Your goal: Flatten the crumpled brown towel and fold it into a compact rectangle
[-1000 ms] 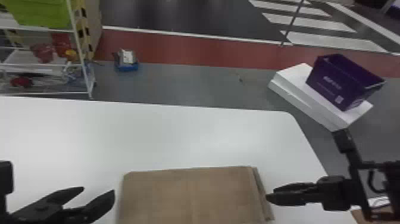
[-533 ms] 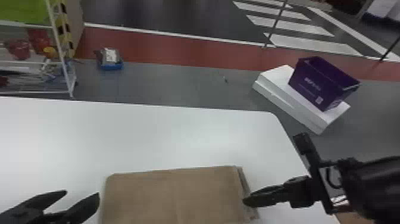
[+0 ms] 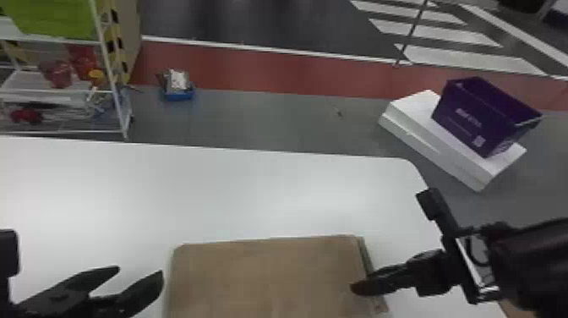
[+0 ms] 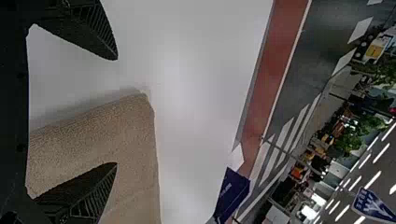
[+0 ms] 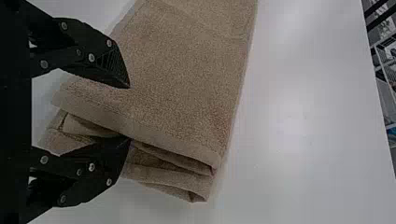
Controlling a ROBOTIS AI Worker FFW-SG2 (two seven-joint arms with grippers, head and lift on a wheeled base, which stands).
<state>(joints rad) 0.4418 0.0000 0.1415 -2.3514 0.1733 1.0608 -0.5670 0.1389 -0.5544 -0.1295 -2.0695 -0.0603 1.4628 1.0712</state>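
The brown towel (image 3: 270,275) lies flat and folded in layers at the table's near edge; its layered right edge shows in the right wrist view, where the towel (image 5: 187,79) has several stacked folds. My left gripper (image 3: 141,275) is beside the towel's left edge in the head view, fingers apart. In the left wrist view, the left gripper (image 4: 116,112) is spread around the corner area of the towel (image 4: 126,135), holding nothing. My right gripper (image 3: 359,289) is over the towel's right edge. Seen from its wrist, the right gripper (image 5: 130,112) has parted fingers, the lower one by the layered edge.
The white table (image 3: 211,194) extends beyond the towel. Past its far edge are a purple bin (image 3: 481,114) on white boxes (image 3: 439,148), a wire shelf (image 3: 63,91) at the left and a small blue tray (image 3: 179,94) on the floor.
The head view has shifted, with towel and background sliding right in it. My right gripper has moved slightly inward over the towel's right edge. The left gripper stays beside the left edge.
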